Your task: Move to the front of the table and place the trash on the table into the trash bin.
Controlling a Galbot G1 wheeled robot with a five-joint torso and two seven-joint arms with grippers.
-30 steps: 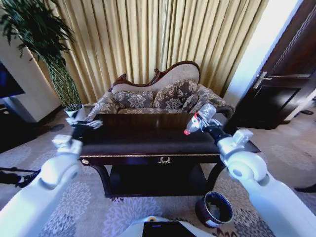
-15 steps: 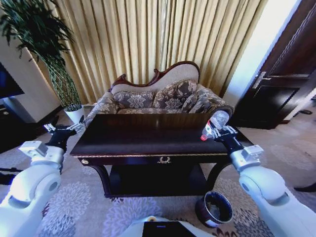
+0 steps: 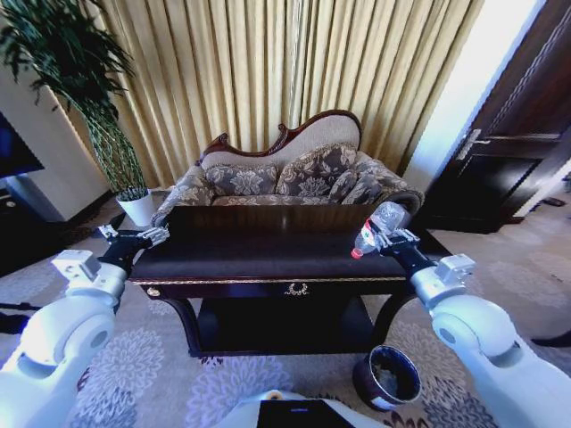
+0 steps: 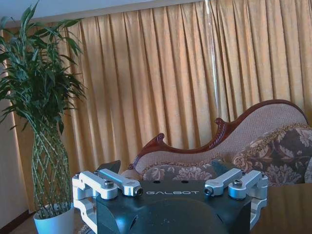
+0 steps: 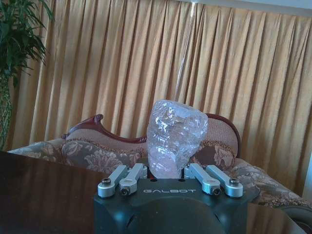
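Head view: the bin (image 3: pixel 386 376) stood on the carpet below the right gripper (image 3: pixel 385 234), which clasped the red-labelled bottle (image 3: pixel 375 226) over the table's (image 3: pixel 259 254) right end. The left gripper (image 3: pixel 134 241), spread and holding nothing, hovered at the left end. Both wrists read "GALBOT".

The clear bottle (image 3: pixel 376 225) with its red label is up in the air above the right end of the dark shiny tabletop (image 3: pixel 259 257), tilted. The dark round trash bin (image 3: pixel 386 378) stands on the floor by the table's front right leg.
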